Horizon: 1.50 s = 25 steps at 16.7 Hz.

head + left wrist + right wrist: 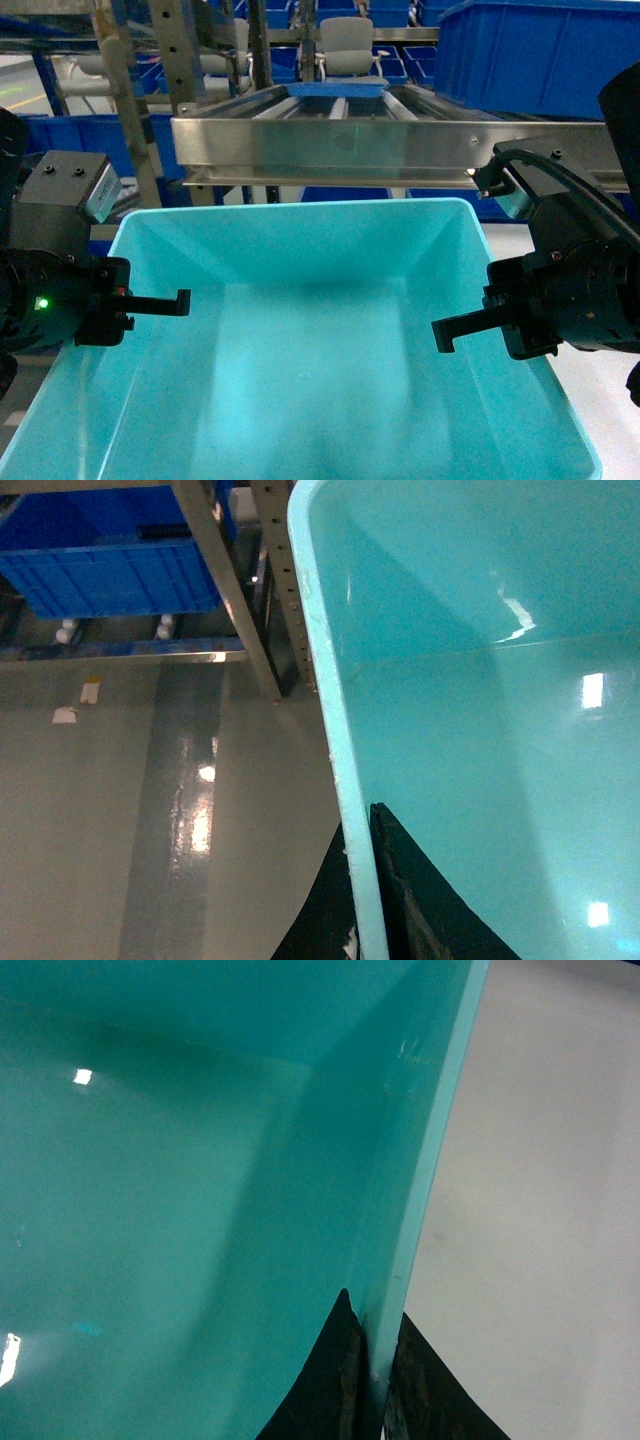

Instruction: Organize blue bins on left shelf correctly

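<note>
Both grippers hold a turquoise tub in front of the steel rack.

The left gripper [368,900] pinches the left rim of the turquoise tub [310,350], one finger inside the wall and one outside; the right gripper [370,1380] is closed the same way over the right rim. The tub's far edge sits just below the front beam of the steel rack [330,140], whose white roller tracks [335,105] run back toward dark blue crates [530,55].
</note>
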{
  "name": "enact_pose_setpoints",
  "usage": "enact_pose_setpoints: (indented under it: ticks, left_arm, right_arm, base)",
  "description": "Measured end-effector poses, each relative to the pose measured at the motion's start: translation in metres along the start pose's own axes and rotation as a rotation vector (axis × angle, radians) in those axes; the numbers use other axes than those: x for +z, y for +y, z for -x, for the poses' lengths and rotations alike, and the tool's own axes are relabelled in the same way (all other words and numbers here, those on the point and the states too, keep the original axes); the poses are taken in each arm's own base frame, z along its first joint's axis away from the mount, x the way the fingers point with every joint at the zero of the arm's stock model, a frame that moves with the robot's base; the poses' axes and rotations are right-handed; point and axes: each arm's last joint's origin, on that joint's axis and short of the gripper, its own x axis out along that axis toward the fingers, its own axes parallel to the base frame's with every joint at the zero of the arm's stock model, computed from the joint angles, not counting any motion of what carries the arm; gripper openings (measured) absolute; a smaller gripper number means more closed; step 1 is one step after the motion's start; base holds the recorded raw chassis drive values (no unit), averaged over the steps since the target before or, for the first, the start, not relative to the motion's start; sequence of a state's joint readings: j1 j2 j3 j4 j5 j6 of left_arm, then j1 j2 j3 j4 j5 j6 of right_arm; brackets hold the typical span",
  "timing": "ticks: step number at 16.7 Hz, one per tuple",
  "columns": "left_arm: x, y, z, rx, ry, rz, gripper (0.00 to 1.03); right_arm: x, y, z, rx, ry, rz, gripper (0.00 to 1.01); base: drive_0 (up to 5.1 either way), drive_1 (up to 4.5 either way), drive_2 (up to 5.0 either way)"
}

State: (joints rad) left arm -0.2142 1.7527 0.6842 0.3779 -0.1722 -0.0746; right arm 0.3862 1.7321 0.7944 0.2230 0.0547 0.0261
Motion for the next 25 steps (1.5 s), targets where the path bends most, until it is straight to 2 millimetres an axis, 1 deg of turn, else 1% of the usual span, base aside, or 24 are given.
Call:
enact_pose_setpoints:
  ticks: [8,25]
  left_arm:
    - [-0.0001,0.0,0.0,0.0,0.001,0.0,0.02]
    - [0.0,0.0,0.0002,0.0,0.001,0.0,0.02]
  right_arm:
    - [0.0003,0.0,0.0,0.001,-0.003,0.0,0.03]
    - [0.0001,0.0001,0.0,0.002,-0.001,0.0,0.03]
  base:
    - [-5.0,2.41,2.4]
    - [-4.7,3.79,0.9]
